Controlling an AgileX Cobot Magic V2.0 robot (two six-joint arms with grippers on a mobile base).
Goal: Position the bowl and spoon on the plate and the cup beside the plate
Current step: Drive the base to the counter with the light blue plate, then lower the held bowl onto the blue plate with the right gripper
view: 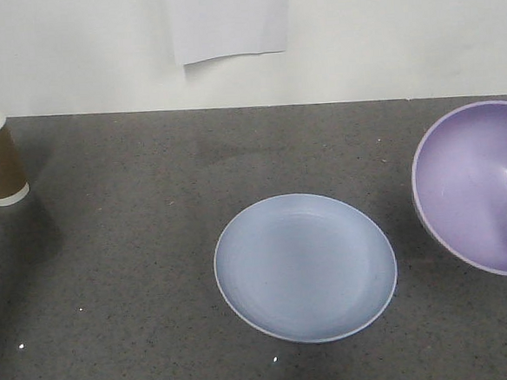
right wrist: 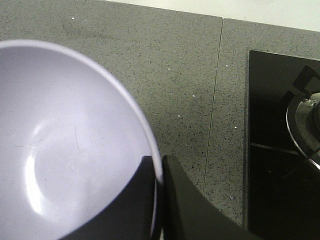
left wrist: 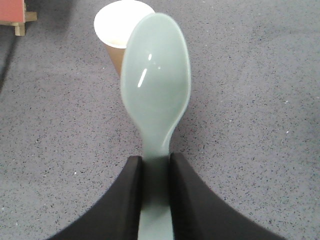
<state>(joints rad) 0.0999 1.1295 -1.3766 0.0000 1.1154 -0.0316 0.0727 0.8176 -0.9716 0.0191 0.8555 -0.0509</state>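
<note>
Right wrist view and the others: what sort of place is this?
Likely a kitchen counter: a speckled dark grey stone-like worktop, a black glossy hob with a metal gas burner set into it, and a white wall behind.

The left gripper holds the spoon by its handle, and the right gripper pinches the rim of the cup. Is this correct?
No. The right gripper pinches the rim of the bowl, as the right wrist view shows. The left gripper does hold the spoon by its handle.
</note>
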